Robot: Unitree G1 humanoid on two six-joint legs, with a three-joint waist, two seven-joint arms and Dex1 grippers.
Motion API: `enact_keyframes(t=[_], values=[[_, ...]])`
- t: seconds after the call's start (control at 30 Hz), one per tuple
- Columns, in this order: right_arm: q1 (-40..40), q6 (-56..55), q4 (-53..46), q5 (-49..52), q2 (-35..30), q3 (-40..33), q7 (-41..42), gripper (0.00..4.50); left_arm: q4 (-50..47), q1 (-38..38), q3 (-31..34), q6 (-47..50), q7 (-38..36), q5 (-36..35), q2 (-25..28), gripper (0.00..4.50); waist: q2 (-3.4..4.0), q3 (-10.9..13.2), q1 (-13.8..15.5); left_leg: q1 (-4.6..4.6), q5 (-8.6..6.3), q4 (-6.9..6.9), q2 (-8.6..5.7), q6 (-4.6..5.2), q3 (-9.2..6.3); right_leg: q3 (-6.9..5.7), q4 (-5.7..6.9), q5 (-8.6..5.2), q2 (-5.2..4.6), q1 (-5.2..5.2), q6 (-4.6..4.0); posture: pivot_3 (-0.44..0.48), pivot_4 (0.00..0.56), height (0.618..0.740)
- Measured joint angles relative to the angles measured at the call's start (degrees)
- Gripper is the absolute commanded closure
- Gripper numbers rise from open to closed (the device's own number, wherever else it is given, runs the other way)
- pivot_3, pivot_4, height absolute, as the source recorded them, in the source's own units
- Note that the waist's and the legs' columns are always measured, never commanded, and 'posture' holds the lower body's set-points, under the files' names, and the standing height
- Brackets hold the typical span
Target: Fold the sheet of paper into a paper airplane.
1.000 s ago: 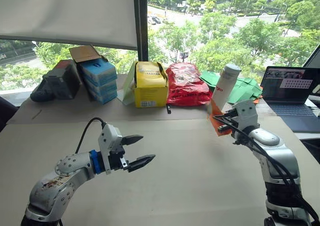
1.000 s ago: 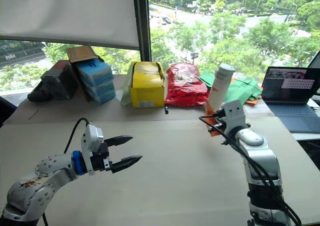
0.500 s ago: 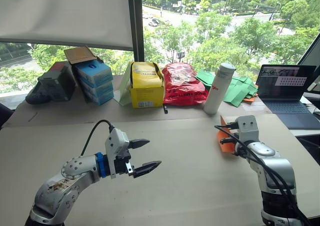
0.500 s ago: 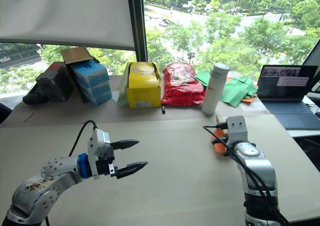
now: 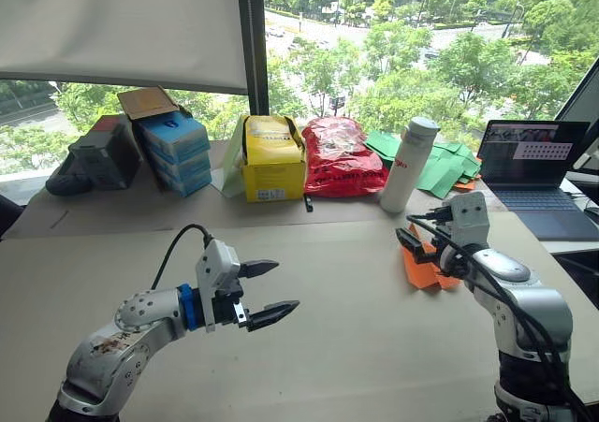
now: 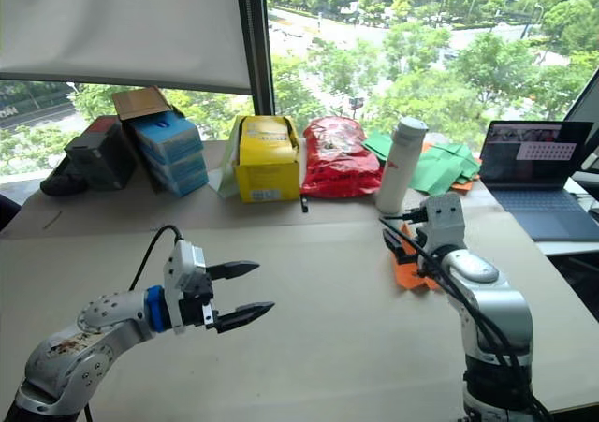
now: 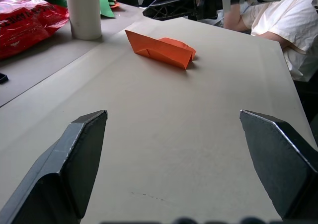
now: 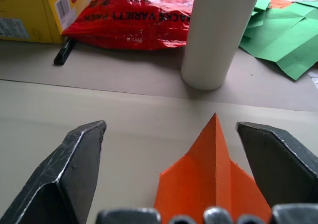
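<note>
Left tool (image 5: 267, 292) hangs over bare table (image 5: 356, 347) at the near left, its two black fingers spread wide with nothing between them; the orange paper airplane (image 7: 161, 49) lies well apart from it, across the table toward the right. Along the far edge stand a stack of blue boxes (image 5: 182, 149), a yellow box (image 5: 276, 157), a red plastic bag (image 5: 346, 157) and a white bottle (image 5: 409, 164), with green paper sheets (image 5: 449, 167) behind the bottle and an open laptop (image 5: 535, 177) at the far right. The paper airplane lies flat on the table as a pointed, creased dart, its nose aimed toward the white bottle. Right tool (image 8: 169, 159) hovers just over its rear end, fingers parted to either side of the body and not clamping it. Assessment: folding appears essentially complete, so the hazards lie in further handling. If the right tool descends or closes from this position, a fingertip could crush or flatten the raised centre fold. A sideways drag would skid the thin paper over the smooth table toward the bottle or the green sheets. The wrist cable (image 5: 440, 254) at the right tool runs close above the paper and could snag a wing. A person sits beyond the table edge in the left wrist view, within range of a wide swing.
</note>
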Motion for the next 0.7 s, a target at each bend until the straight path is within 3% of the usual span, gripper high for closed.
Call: enact_keyframes(t=[0.13,0.3,0.43,0.7], values=[[3.8,-6.3,-4.9,5.7,-0.4,2.1,8.3,0.03,1.6,2.0,4.8,-0.5,2.0,-0.2,-0.9,0.00,0.00,0.0,0.0,0.00,-0.02,-0.01,0.02,0.03,-0.03,0.00,-0.04,0.00,0.00,0.00,0.00,0.000,0.150,0.740],[16.0,-18.7,-8.2,7.5,-4.3,9.5,18.9,0.03,4.1,6.6,10.4,-4.1,7.2,1.9,-4.1,0.00,-0.01,0.0,0.4,0.04,-0.07,0.04,-0.02,0.12,-0.02,0.05,-0.10,0.02,-0.07,0.10,0.07,0.000,0.150,0.740],[23.7,-27.3,-4.2,3.9,-4.8,14.0,20.6,0.03,5.0,13.7,11.6,-6.1,8.3,3.4,-5.3,0.00,-0.04,0.0,0.5,0.05,-0.07,0.05,-0.01,0.10,0.04,0.14,-0.06,0.02,-0.10,0.06,0.07,0.000,0.150,0.740],[23.9,-37.0,4.2,1.4,-1.5,14.2,18.2,0.03,4.8,13.9,11.7,-8.3,9.1,4.6,-5.6,0.00,-0.04,0.0,1.1,0.18,-0.05,0.04,0.02,0.06,0.01,0.19,0.02,0.06,-0.07,0.09,0.01,0.000,0.150,0.740]])
